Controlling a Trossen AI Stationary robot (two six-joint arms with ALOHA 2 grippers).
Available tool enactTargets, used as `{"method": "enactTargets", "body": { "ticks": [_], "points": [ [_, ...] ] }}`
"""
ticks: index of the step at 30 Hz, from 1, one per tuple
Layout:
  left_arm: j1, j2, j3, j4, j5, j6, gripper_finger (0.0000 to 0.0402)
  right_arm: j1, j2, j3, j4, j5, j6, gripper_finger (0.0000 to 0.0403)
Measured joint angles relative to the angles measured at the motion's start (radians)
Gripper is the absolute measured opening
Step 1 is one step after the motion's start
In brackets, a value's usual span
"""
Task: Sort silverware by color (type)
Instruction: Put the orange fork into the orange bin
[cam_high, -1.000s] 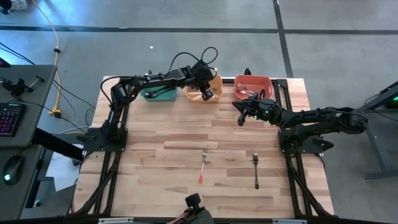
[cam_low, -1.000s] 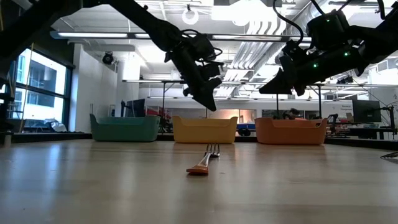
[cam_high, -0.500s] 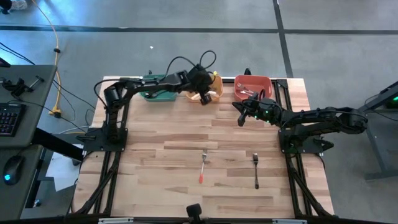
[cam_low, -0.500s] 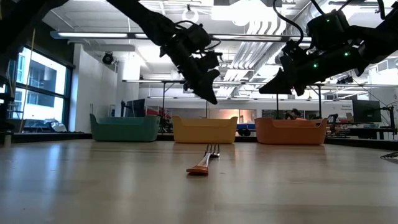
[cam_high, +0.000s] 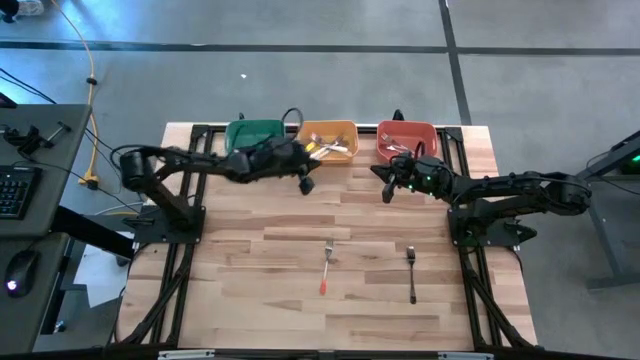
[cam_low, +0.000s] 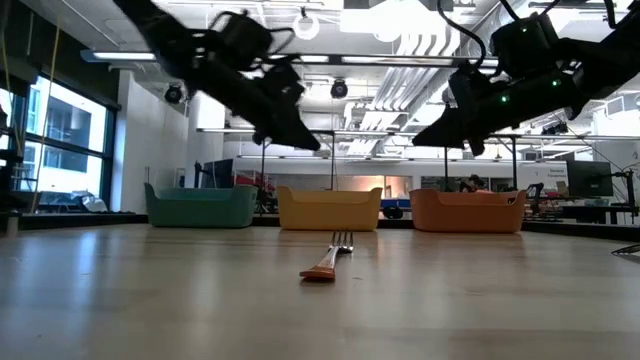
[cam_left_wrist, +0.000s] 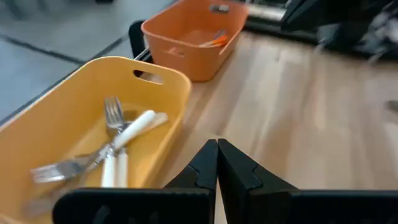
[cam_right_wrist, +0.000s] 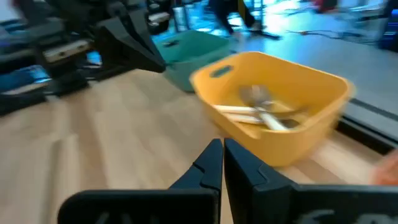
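Observation:
My left gripper (cam_high: 305, 185) is shut and empty, above the table just in front of the yellow bin (cam_high: 328, 138); its closed fingers show in the left wrist view (cam_left_wrist: 217, 155). My right gripper (cam_high: 385, 192) is shut and empty, in front of the orange-red bin (cam_high: 407, 140); it also shows in its own wrist view (cam_right_wrist: 222, 155). White-handled forks (cam_left_wrist: 118, 149) lie in the yellow bin. A fork (cam_left_wrist: 214, 38) lies in the orange-red bin (cam_left_wrist: 186, 43). A red-handled fork (cam_high: 327, 270) and a black-handled fork (cam_high: 411, 275) lie flat on the table.
A green bin (cam_high: 255, 135) stands left of the yellow one at the table's far edge. The two loose forks lie in the near middle of the wooden tabletop (cam_high: 260, 230). In the low view the red-handled fork (cam_low: 325, 265) lies in front of the bins.
My left gripper has drawn back from over the yellow bin toward the table's near and left side, closing fully, and now points less steeply down.

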Motion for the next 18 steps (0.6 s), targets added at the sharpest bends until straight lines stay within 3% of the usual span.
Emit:
{"method": "enactTargets", "body": {
  "ticks": [3,10,18],
  "points": [
    [-0.025,-0.057,-0.137,0.162,0.000,-0.037,0.0001,0.022,0.025,0.021,0.000,-0.048,0.020,0.0000],
    [-0.053,-0.113,-0.387,0.456,-0.002,-0.069,0.0001,0.155,0.173,0.061,-0.004,-0.053,0.102,0.0000],
    [-0.039,-0.114,-0.512,0.613,-0.005,-0.076,0.0001,0.400,0.389,0.069,0.102,-0.016,0.345,0.0025]
  ]
}}
